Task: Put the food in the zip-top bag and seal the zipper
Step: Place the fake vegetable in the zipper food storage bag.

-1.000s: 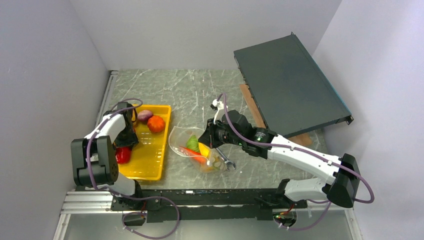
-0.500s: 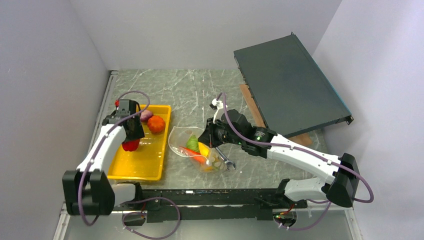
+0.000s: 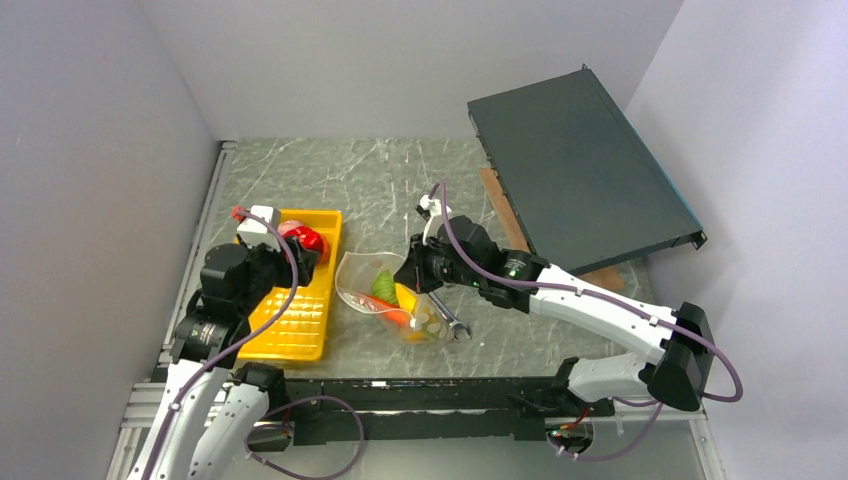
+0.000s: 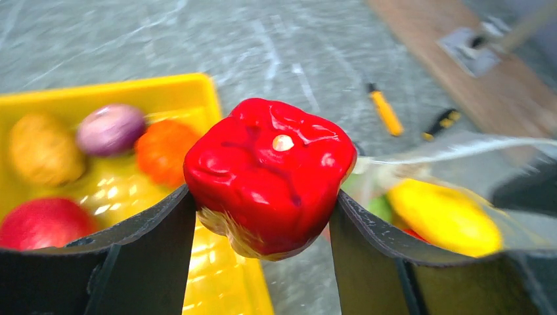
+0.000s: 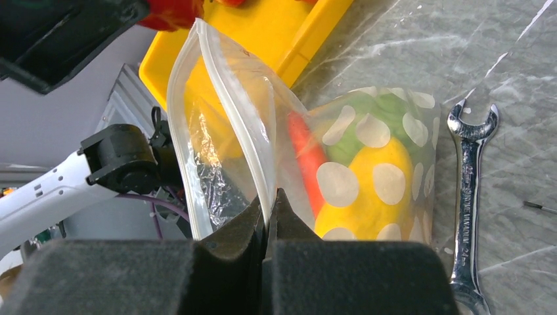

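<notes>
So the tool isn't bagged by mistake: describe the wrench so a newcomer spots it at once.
On the marbled table, find the clear zip-top bag at the centre, its mouth pinched by the right claw. The wrench lies flat beside the bag's dotted end. It is the only bare steel thing, slim and fork-ended, unlike the glossy coloured food.

The grey, white-veined surface (image 3: pixel 380 170) carries a yellow tray (image 3: pixel 300 325) at the left. A clear bag (image 3: pixel 360 275) lies just right of the tray, and a steel wrench (image 3: pixel 450 322) lies just beside the bag's dotted side. Far right, a dark panel (image 3: pixel 575 165) partly covers a wooden board (image 3: pixel 505 215). Two small screwdrivers (image 4: pixel 384 111) lie near the board.
</notes>
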